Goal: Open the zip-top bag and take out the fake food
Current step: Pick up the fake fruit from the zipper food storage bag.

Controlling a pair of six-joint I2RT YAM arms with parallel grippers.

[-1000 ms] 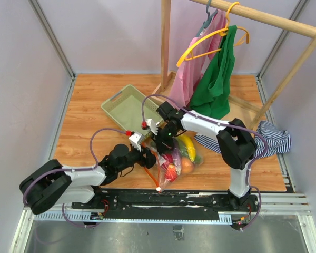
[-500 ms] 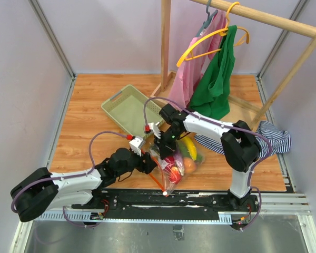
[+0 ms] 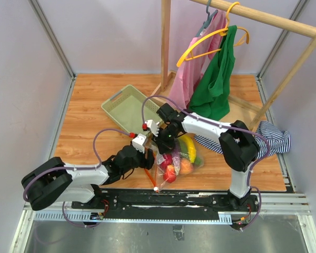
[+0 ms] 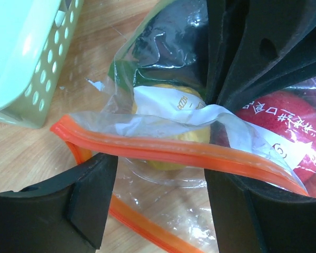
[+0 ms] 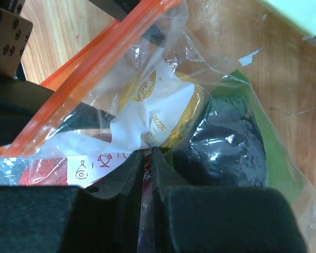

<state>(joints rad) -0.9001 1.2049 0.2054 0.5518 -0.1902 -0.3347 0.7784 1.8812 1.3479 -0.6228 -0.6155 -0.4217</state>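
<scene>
Clear crinkly zip-top bag (image 3: 171, 164), glossy plastic fake food (image 3: 180, 158) inside, lay near-centre; tail swung left. Right gripper (image 5: 147, 161) stayed pinched on film; left gripper (image 4: 159, 182), jaws apart, straddled orange zip strip (image 4: 163, 150), ready to pull.

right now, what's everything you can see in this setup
zip-top bag: one, clear with orange zip strip, front centre of the table
fake food: several pieces, red, orange, yellow, green, dark purple, inside the bag
basket: one, pale green, behind and left of the bag
clothes rack: one, bare wood, back right
hangers: two seen, yellow and grey, on the rack's rail
pink garment: one, hanging on the rack
green garment: one, hanging beside the pink one
striped cloth: one, blue and white, bunched at the right edge
table: one, wood top
left gripper: open, zip strip between its fingers
right gripper: shut on the bag's wall
</scene>
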